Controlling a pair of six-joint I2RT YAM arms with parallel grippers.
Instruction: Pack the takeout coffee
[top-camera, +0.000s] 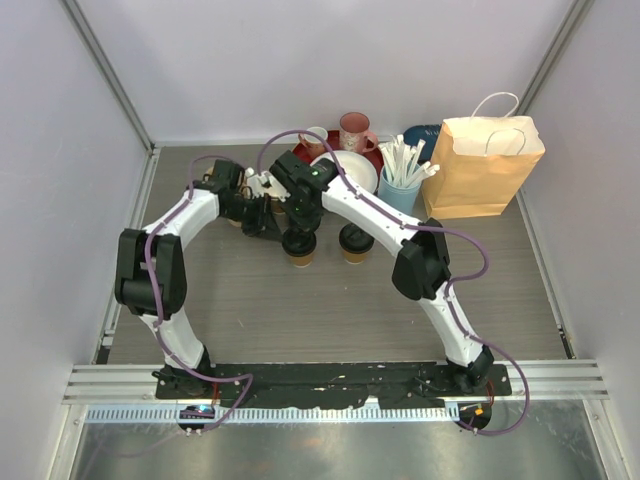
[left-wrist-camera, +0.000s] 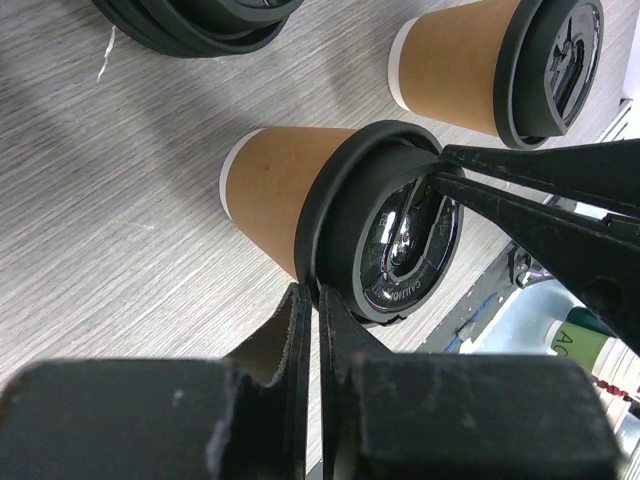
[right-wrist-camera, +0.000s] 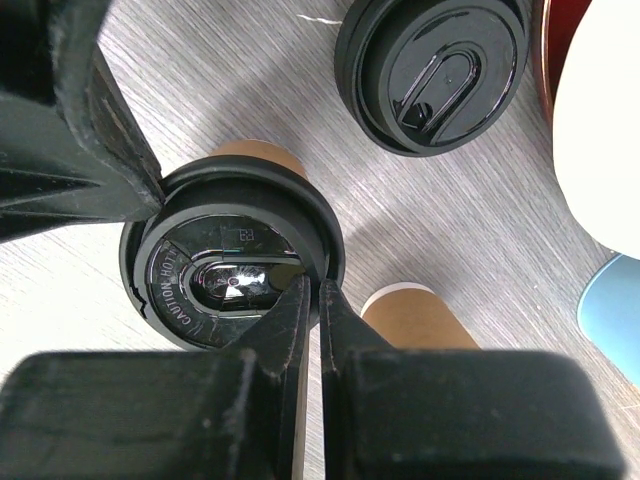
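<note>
Two tan paper coffee cups with black lids stand mid-table. The nearer-left cup (top-camera: 299, 248) fills both wrist views (left-wrist-camera: 275, 190) (right-wrist-camera: 235, 270). My left gripper (left-wrist-camera: 312, 298) is shut on one side of its lid rim (left-wrist-camera: 330, 200). My right gripper (right-wrist-camera: 318, 292) is shut on the opposite side of that rim (right-wrist-camera: 300, 205). Both grippers meet over this cup in the top view, left (top-camera: 278, 226) and right (top-camera: 306, 224). The second cup (top-camera: 356, 243) (left-wrist-camera: 470, 65) stands just to the right, untouched; only its tan side shows in the right wrist view (right-wrist-camera: 420, 318).
A brown paper bag (top-camera: 485, 165) stands open at the back right. Beside it are a light-blue cup of white straws (top-camera: 403, 185), a white bowl (top-camera: 352, 170), a pink mug (top-camera: 354, 130) and a red plate (top-camera: 372, 153). A stack of black lids (right-wrist-camera: 435, 70) (left-wrist-camera: 190, 20) lies behind the cups.
</note>
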